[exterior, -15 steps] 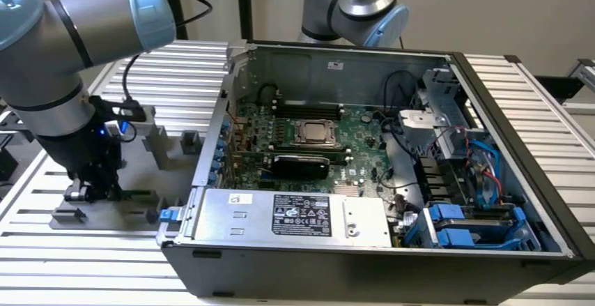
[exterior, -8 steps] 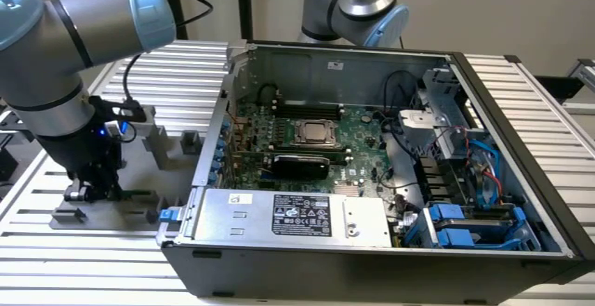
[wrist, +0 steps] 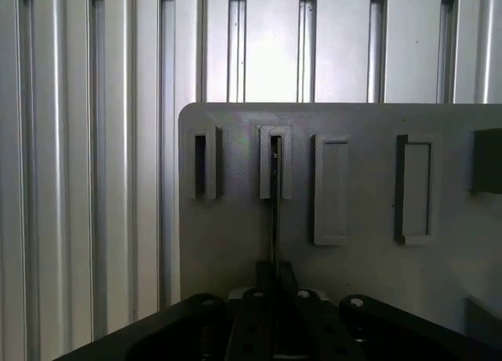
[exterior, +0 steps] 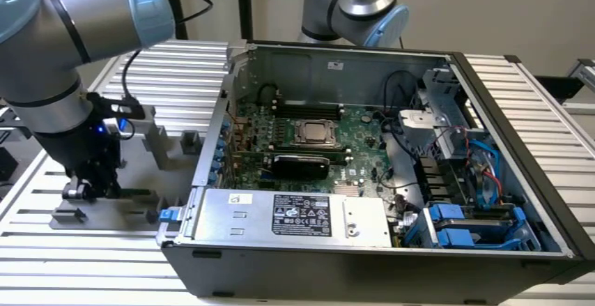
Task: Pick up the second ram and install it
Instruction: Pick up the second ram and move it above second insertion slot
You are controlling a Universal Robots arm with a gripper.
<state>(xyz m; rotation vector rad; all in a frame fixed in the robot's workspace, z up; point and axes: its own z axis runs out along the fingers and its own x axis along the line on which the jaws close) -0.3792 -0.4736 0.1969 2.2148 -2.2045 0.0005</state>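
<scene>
– While the arm (exterior: 56, 76) is down at the fixture, what's the gripper (wrist: 275, 273) doing?
– Fingers are pressed together on the ram stick (wrist: 274, 212). The wrist view has the stick edge-on (just a thin dark line). It runs from one of the narrow slots (wrist: 265, 165) in the grey fixture plate (wrist: 235, 251) straight in between the fingers.
– So the stick's at the fixture, outside the computer case (exterior: 372, 278)?
– Right. One end is in the slot, the other is pinched. Can't tell whether it's seated on the plate or raised off it.
– Exterior view?
– Gripper is low among the grey fixture blocks (exterior: 153, 139) on the slatted metal table (exterior: 83, 257). That's on the exterior view's left of the case, near its side wall.
– Case?
– Lying open with the motherboard (exterior: 358, 132) facing up and the processor socket (exterior: 316, 133) in the middle. The long black memory slots (exterior: 307, 109) are just beyond the socket, toward the back wall. Power supply (exterior: 288, 215) with its label runs along the near wall. Blue drive brackets (exterior: 465, 226) are at the exterior view's right.
– Anything else around?
– Second arm (exterior: 363, 6) behind the case, well apart from the fixture.
</scene>
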